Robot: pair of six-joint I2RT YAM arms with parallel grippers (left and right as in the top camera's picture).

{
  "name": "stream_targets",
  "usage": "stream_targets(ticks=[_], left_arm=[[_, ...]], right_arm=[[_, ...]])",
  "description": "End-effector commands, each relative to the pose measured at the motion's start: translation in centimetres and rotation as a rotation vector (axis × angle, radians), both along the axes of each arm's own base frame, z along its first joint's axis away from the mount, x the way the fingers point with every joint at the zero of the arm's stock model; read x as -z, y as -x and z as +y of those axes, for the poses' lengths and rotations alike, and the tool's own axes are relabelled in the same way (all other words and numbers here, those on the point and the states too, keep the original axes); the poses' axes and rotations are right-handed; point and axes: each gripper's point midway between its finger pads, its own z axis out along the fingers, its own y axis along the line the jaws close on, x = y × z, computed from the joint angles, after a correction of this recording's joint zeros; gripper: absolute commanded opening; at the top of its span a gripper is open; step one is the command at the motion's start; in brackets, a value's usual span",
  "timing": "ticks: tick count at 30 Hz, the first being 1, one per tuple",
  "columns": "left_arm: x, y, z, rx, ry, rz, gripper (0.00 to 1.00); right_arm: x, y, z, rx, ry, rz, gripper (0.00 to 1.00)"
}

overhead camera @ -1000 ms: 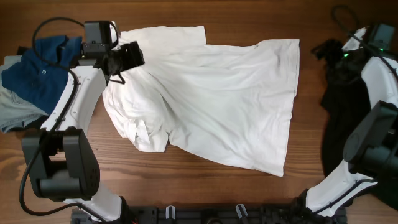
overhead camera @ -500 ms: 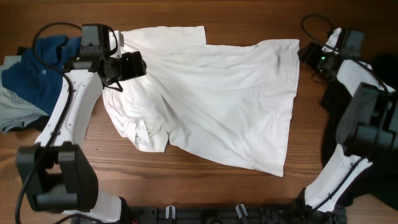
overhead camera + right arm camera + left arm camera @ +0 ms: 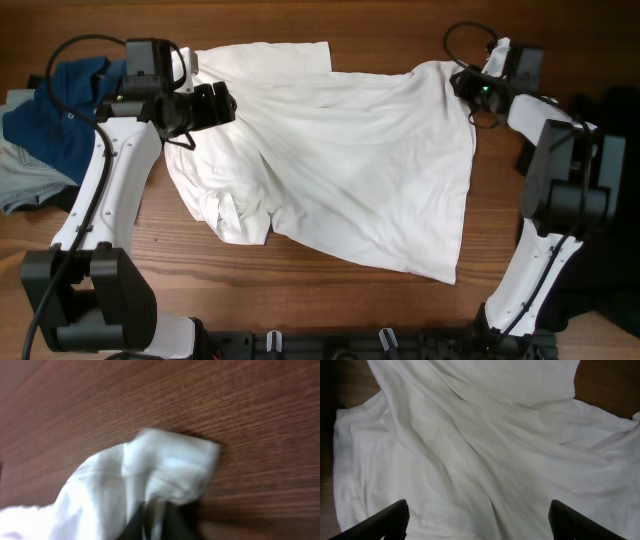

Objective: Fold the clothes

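Observation:
The clothes are a large white shirt (image 3: 360, 160), spread and wrinkled across the wooden table, with a bunched fold at its lower left. My left gripper (image 3: 222, 103) hovers over the shirt's upper left part, open. In the left wrist view its two dark fingertips (image 3: 395, 516) stand wide apart over white fabric (image 3: 480, 445), with nothing between them. My right gripper (image 3: 462, 82) is at the shirt's top right corner, shut on it. In the right wrist view that gripper (image 3: 159, 515) pinches the white cloth (image 3: 150, 470), lifted a little off the wood.
A dark blue polo shirt (image 3: 60, 110) lies on a grey garment (image 3: 25, 180) at the left edge. A black garment heap (image 3: 610, 130) sits at the right edge. Bare wood (image 3: 300, 290) shows along the table's front.
My right arm swung left from the black heap to the shirt's top right corner and shut on it; that corner now sits slightly further left. The left gripper barely moved.

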Motion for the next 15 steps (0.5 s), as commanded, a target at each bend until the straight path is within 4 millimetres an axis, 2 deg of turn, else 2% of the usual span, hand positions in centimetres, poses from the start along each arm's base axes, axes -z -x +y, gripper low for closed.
stream_targets(ticks=[1,3,5,8,11,13,15], left_arm=[[-1.1,0.1,-0.4,0.027,0.002,-0.029,0.9],[-1.1,0.1,-0.4,0.027,0.002,-0.03,0.91],[-1.1,0.0,-0.4,0.027,0.002,-0.031,0.91],[-1.1,0.1,-0.4,0.027,0.002,-0.03,0.92],[-1.1,0.0,-0.4,0.027,0.002,-0.031,0.94],[-1.1,0.1,-0.4,0.027,0.002,-0.029,0.94],[-1.1,0.1,-0.4,0.027,0.002,-0.028,0.95]], right_arm=[[2.7,0.0,-1.6,0.156,-0.052,0.046,0.04],[0.6,-1.7,-1.9,0.169,-0.124,-0.051,0.04],[-3.2,-3.9,-2.9,0.178,-0.225,-0.187,0.04],[-8.3,-6.1,-5.5,0.2,-0.313,-0.325,0.05],[-11.5,-7.2,-8.2,0.236,-0.332,-0.388,0.04],[-12.2,-7.3,-9.1,0.242,-0.334,-0.382,0.04],[-11.9,-7.1,-9.6,0.242,-0.32,-0.347,0.05]])
